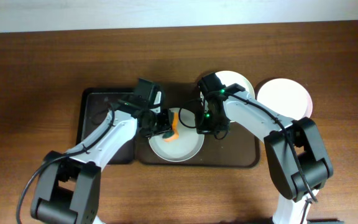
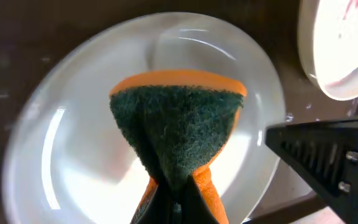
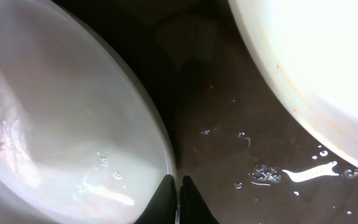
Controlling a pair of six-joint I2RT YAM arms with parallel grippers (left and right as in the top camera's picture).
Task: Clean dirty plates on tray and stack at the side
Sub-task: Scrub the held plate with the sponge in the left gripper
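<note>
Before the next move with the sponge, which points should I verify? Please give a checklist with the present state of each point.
1. Left hand grips the sponge: ok, it is pinched.
2. Sponge is over the middle plate: ok. Whether it touches the plate: cannot tell.
3. Right hand steadies the middle plate: ok, shut on its rim.
4. Middle plate clean: cannot tell, the sponge hides part of it.
5. Back plate clean: not ok, red marks inside.
6. Side plate lies off the tray, on the table: ok.
</note>
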